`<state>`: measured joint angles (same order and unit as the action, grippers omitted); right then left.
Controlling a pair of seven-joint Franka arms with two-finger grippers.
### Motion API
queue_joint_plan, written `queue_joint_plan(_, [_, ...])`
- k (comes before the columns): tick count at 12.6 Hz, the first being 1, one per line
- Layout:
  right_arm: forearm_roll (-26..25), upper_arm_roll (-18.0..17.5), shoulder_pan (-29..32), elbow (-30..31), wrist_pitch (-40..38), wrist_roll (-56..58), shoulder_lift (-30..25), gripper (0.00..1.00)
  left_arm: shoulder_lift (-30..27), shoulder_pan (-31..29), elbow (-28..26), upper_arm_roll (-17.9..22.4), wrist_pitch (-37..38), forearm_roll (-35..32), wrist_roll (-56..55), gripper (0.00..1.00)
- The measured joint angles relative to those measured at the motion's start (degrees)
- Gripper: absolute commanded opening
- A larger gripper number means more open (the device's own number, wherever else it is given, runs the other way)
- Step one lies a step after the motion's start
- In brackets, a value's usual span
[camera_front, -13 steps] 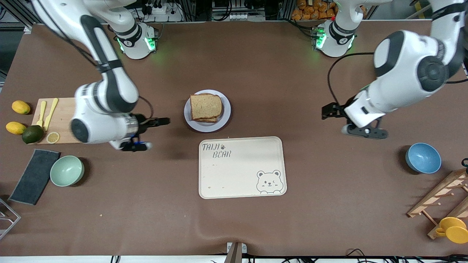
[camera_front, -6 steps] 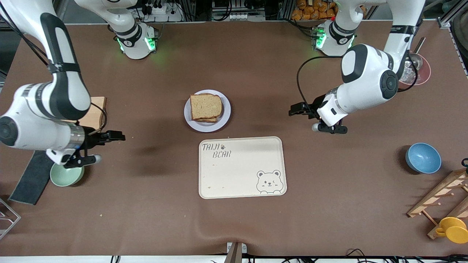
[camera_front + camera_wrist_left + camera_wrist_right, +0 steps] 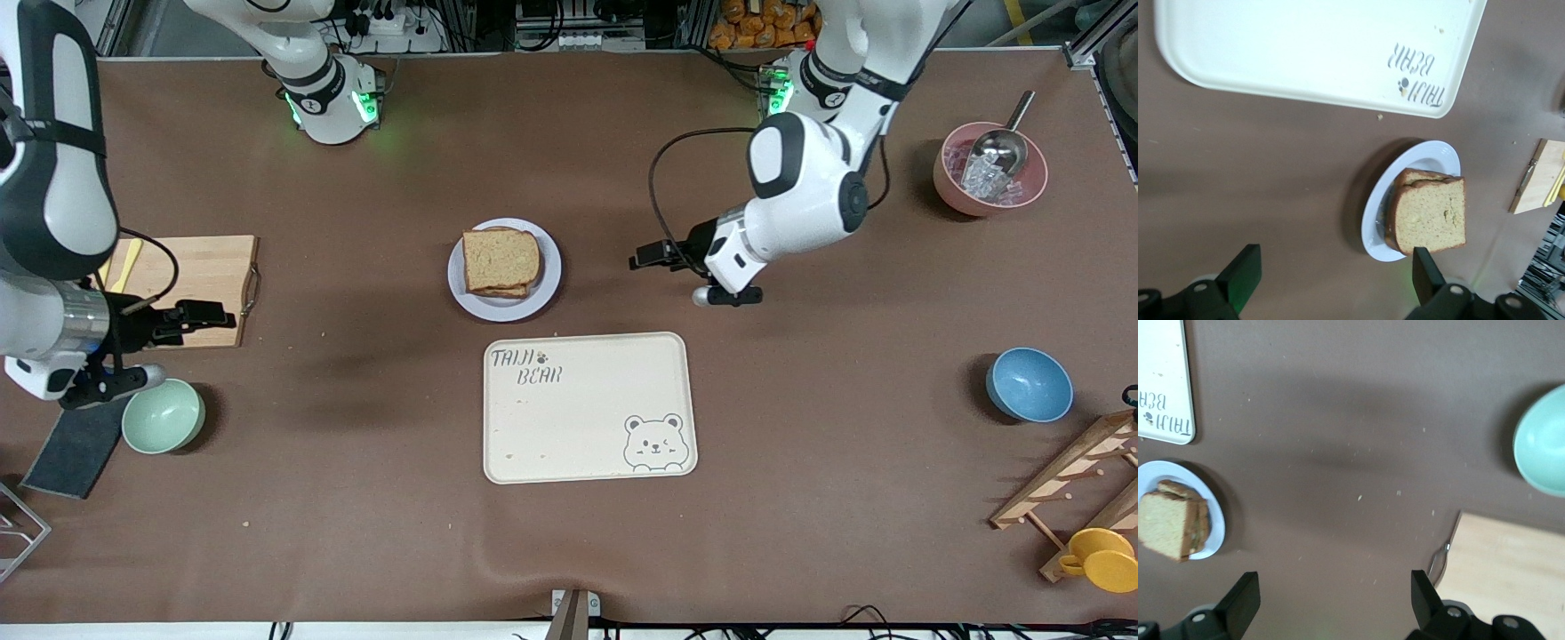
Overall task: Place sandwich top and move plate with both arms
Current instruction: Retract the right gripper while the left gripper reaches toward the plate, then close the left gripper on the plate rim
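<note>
The sandwich top (image 3: pixel 500 260), a light-brown bread slice, lies on the stacked sandwich on the pale round plate (image 3: pixel 549 267) mid-table. My left gripper (image 3: pixel 642 260) is open and empty over bare table beside the plate, toward the left arm's end. Its wrist view shows the bread (image 3: pixel 1431 217) and plate (image 3: pixel 1375 223) near one fingertip (image 3: pixel 1425 267), with my left gripper (image 3: pixel 1335 273) off the plate. My right gripper (image 3: pixel 213 313) is open and empty over the cutting board's edge. The right wrist view shows the plate (image 3: pixel 1217 520) and bread (image 3: pixel 1165 527) apart from my right gripper (image 3: pixel 1335 593).
A cream bear tray (image 3: pixel 587 418) lies nearer the front camera than the plate. A wooden cutting board (image 3: pixel 204 271), green bowl (image 3: pixel 163 415) and dark cloth (image 3: pixel 71 453) sit at the right arm's end. A blue bowl (image 3: pixel 1029 384), pink bowl (image 3: pixel 956 187) and wooden rack (image 3: pixel 1076 480) sit at the left arm's end.
My left gripper has moved toward the plate. My right gripper has drawn away from the plate to the cutting board's edge. The sandwich and plate have not moved.
</note>
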<state>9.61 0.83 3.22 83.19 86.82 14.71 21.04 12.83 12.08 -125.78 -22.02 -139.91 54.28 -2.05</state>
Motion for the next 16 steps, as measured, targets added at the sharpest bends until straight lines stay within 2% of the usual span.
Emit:
queue_joint_plan(3, [-3.5,-1.04,-1.03,-5.48,-8.26,-12.07,-1.36,1.0,2.6,2.14,-0.35,-0.04,-1.87,10.63,8.95,1.0])
queue_joint_plan(6, [-7.43,-1.11,-2.28,-5.8,-9.54,-14.35,-5.82,1.0,5.16,2.93,-1.53,-0.03,-2.82,22.35,20.64,1.0])
queue_joint_plan(11, [-8.68,-0.61,-1.94,3.9,-2.63,-14.36,-14.58,1.0,12.21,3.65,-1.8,-0.66,-2.93,44.66,46.56,0.98])
queue_joint_plan(13, [-8.72,-0.61,-1.94,7.44,-0.59,-14.36,-17.04,1.0,14.51,3.8,-1.49,-1.31,-2.9,50.31,53.82,0.98])
queue_joint_plan(16, [-8.76,-0.54,-1.84,11.81,1.53,-14.48,-19.83,1.0,16.21,3.87,-0.09,-2.59,-0.71,56.31,59.16,0.97])
